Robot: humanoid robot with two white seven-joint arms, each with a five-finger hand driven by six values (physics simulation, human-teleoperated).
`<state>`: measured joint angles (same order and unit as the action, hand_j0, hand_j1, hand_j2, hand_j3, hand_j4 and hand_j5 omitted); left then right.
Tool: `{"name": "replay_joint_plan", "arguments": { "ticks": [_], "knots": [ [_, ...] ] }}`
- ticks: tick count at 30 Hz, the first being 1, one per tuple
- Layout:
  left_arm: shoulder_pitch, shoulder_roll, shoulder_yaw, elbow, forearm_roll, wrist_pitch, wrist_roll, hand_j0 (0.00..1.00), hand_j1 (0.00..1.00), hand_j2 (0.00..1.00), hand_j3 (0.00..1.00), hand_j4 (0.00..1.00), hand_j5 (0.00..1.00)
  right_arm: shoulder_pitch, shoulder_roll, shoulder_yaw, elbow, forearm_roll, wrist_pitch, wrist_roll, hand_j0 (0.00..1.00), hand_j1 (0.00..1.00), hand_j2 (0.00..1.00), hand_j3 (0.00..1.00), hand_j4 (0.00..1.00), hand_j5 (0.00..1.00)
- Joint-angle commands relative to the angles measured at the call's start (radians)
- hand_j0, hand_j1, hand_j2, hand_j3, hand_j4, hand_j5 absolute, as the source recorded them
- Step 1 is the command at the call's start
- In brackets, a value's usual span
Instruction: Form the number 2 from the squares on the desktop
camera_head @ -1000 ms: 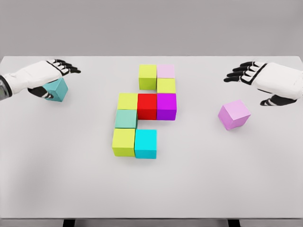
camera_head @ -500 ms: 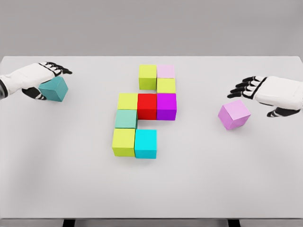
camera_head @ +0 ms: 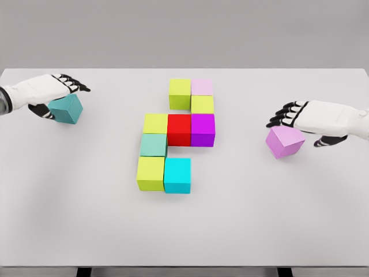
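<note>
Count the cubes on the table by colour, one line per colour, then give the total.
Yellow-green cubes: 4
Pale pink cube: 1
Red cube: 1
Purple cube: 1
Mint green cube: 1
Cyan cube: 1
Teal cube: 1
Orchid cube: 1
Total: 11 cubes

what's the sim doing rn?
Building a 2 from cubes on the table. Nine cubes sit joined mid-table, from the lime cube at top to the cyan cube at bottom. The left hand reaches over a loose teal cube; the right hand hovers over a loose pink cube. Neither is grasped yet.
</note>
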<state>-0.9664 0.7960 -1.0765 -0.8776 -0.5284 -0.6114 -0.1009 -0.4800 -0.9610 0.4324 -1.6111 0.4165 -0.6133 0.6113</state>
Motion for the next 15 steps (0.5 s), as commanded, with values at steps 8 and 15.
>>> {"name": "replay_joint_plan", "arguments": {
  "ticks": [8, 15],
  "knots": [
    [-0.002, 0.023, -0.023, -0.001, 0.002, 0.0, 0.0, 1.0, 1.0, 1.0, 1.0, 1.0, 1.0, -0.038, 0.041, 0.068, 0.037, 0.027, 0.002, 0.0, 0.98, 0.98, 0.98, 0.98, 0.98, 0.98],
    [-0.008, 0.015, -0.025, 0.0, 0.001, 0.0, -0.02, 1.0, 1.0, 1.0, 1.0, 1.0, 1.0, -0.038, 0.056, 0.075, 0.046, 0.053, 0.002, 0.0, 0.98, 0.98, 0.98, 0.98, 0.98, 0.98]
  ]
}}
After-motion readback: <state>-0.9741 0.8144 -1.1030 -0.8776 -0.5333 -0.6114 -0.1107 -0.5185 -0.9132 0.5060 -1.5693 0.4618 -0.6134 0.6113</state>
